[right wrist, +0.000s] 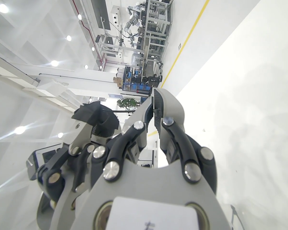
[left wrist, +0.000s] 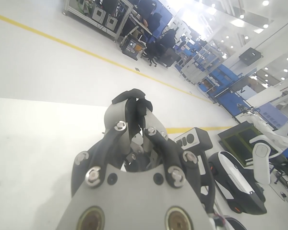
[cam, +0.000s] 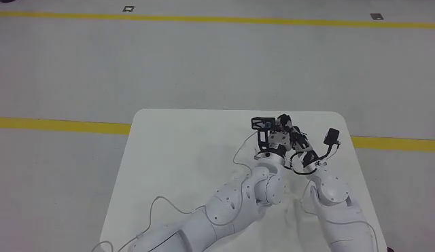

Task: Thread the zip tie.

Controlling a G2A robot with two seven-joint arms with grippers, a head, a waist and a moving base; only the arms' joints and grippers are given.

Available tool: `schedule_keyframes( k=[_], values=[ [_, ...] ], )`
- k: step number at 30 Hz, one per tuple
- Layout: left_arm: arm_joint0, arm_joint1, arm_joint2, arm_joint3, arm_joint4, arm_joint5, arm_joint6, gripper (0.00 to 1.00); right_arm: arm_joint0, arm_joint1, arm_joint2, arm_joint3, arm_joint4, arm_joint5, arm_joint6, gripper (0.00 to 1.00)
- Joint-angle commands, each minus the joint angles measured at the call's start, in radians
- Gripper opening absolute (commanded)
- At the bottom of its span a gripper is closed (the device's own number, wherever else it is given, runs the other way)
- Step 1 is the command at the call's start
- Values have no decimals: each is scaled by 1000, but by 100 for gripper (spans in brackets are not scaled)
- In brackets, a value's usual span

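Both grippers hang close together over the back right part of the white table [cam: 177, 157]. My left gripper [left wrist: 135, 101] is shut, its fingertips [left wrist: 130, 96] wrapped in black tape. It also shows beside the right one as a black-taped tip, the left gripper [right wrist: 96, 116]. My right gripper [right wrist: 154, 99] is shut too, its ribbed pads [right wrist: 158, 104] meeting only near the tips. From above, the left gripper [cam: 277, 124] and the right gripper [cam: 293, 135] nearly touch. I cannot make out a zip tie between either pair of fingers or on the table.
A thin cable [cam: 241, 150] loops over the table beside the left arm. The right arm's wrist camera [left wrist: 194, 140] sits close to the left gripper. The table's far edge [cam: 238, 111] lies just beyond the grippers, with a yellow floor line [cam: 61, 124] behind it.
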Motion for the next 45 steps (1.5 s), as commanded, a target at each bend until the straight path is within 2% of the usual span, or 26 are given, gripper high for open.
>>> schedule_keyframes(
  k=[1, 3, 5, 7, 8, 10, 15, 16, 30, 39, 45],
  values=[
    [-2, 0, -5, 4, 8, 23, 28, 0, 0, 0, 2, 2, 7, -1, 3, 42],
    [-5, -1, -10, 12, 18, 52, 57, 0, 0, 1, 3, 3, 11, -1, 4, 46],
    [-7, -2, -11, 20, 25, 74, 75, 0, -1, 2, 5, 3, 15, -1, 3, 45],
    [-13, -3, -12, 43, 43, 75, 99, 0, -1, 2, 5, 3, 17, 0, 4, 44],
    [-19, -6, -16, 74, 69, 75, 133, 0, -1, 2, 6, 3, 18, 1, 4, 44],
    [-22, -12, -9, 83, 64, 75, 119, 0, 0, 3, 6, 4, 20, 3, 5, 42],
    [-44, -21, -4, 131, 65, 75, 150, 0, 2, 4, 7, 6, 23, 6, 6, 40],
    [-47, -23, -2, 135, 61, 75, 151, 0, 2, 4, 8, 6, 24, 6, 6, 37],
    [-71, -31, 28, 162, 16, 75, 171, 0, 14, 6, 2, 17, 28, 10, 9, 18],
    [-75, -34, 44, 178, 25, 75, 169, 0, 17, 8, 3, 24, 31, 9, 7, 20],
    [-73, -34, 49, 175, 32, 75, 167, 0, 18, 9, 5, 29, 33, 9, 4, 16]
  ],
)
